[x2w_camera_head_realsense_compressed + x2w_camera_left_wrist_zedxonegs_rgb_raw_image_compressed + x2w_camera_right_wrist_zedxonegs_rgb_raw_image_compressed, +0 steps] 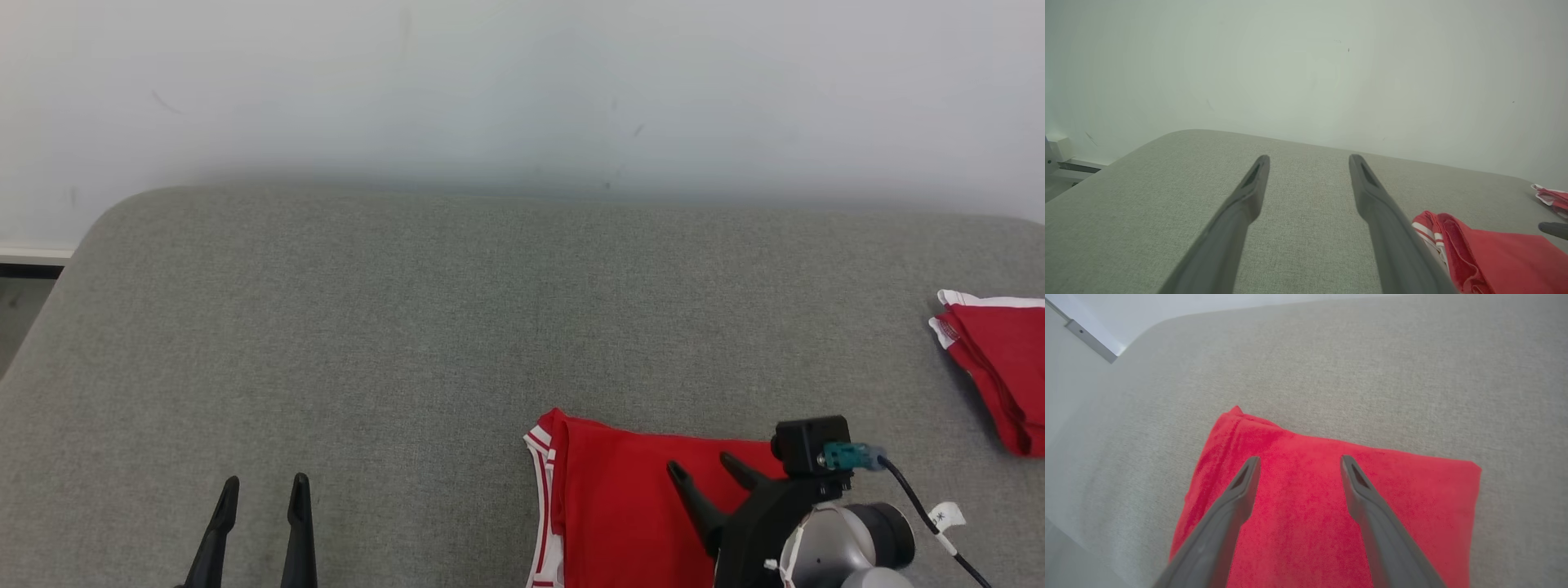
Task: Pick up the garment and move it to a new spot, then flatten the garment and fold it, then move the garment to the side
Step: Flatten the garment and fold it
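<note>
The garment (620,506) is red with white striped trim and lies folded on the grey table near the front edge, right of centre. It also appears in the left wrist view (1494,261) and the right wrist view (1306,506). My right gripper (704,467) hovers over its right part, open, nothing between its fingers (1241,490). My left gripper (265,494) stands open over bare table at the lower left, well clear of the garment, with its fingers (1249,192) pointing toward the wall.
A second folded red garment with white trim (992,359) lies at the table's right edge. The grey padded table (367,327) runs back to a pale wall; its rounded left corner drops to the floor. A black cable trails from my right wrist (914,490).
</note>
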`<state>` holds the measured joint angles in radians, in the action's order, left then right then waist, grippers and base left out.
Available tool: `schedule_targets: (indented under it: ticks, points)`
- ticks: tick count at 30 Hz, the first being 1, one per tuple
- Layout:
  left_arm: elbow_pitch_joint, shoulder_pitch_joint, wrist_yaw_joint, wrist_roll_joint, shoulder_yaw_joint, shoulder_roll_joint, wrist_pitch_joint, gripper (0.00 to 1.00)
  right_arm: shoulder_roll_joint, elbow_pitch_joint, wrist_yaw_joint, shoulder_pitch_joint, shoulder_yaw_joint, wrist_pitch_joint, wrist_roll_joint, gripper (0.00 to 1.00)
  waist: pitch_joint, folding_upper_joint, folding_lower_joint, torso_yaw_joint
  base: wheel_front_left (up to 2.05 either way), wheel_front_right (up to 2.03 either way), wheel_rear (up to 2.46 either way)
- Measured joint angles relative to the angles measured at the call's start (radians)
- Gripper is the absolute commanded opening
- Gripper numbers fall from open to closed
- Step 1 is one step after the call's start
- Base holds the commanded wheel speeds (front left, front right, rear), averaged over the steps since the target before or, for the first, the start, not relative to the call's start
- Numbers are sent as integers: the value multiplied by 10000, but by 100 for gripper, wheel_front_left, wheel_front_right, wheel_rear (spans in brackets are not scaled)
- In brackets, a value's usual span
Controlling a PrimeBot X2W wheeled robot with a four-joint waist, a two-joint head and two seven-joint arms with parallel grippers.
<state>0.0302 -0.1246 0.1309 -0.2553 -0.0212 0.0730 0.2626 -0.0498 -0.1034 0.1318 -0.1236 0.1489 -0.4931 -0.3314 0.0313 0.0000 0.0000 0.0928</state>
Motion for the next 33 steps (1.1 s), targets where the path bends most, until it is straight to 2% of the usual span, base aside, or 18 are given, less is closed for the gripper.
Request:
schedule_targets:
  ticks: [3,4,5,6,7,9,15,19,20,22,23,33]
  points:
    - [-10,8,0,-2,-17,-10,0,100,-4,184,0,515,-240,-268,579,100,40,0,1,-15,0,0,0]
    - [-23,12,0,-4,-19,-12,0,100,-4,221,0,684,-238,-336,598,97,53,0,1,-20,0,0,0]
    - [-42,14,0,-6,-25,-15,0,100,-4,234,0,834,-217,-364,665,79,62,0,0,-28,0,0,0]
    - [-59,20,0,-6,-33,-23,0,100,0,224,0,946,-165,-408,815,42,72,0,0,-34,0,0,0]
    - [-79,26,0,-13,-44,-27,0,100,-2,207,0,1038,-73,-433,918,25,81,0,0,-38,0,0,0]
    - [-117,48,0,-13,-65,-36,0,100,-4,61,0,1096,186,-405,1035,0,90,0,0,-42,0,0,0]
    - [-194,90,0,-13,-151,-38,0,100,2,-466,0,1006,1206,-33,940,0,58,0,1,13,0,0,0]
    - [-196,79,0,-19,-138,17,0,100,6,-512,0,771,1436,303,769,0,-34,0,0,51,0,0,0]
    - [-198,59,0,-29,-128,38,0,100,6,-500,0,771,1421,418,779,9,-70,0,0,52,0,0,0]
    - [-192,14,0,-73,-100,58,0,100,6,-430,0,789,1244,683,671,89,-148,0,0,49,0,0,0]
    - [-186,-13,0,-107,-86,59,-2,100,4,-385,0,811,1139,832,617,100,-190,0,0,41,0,0,0]
    - [-247,-201,0,-263,-67,21,0,100,10,151,0,1325,-144,2660,245,100,-539,-1,-1,-312,0,0,0]
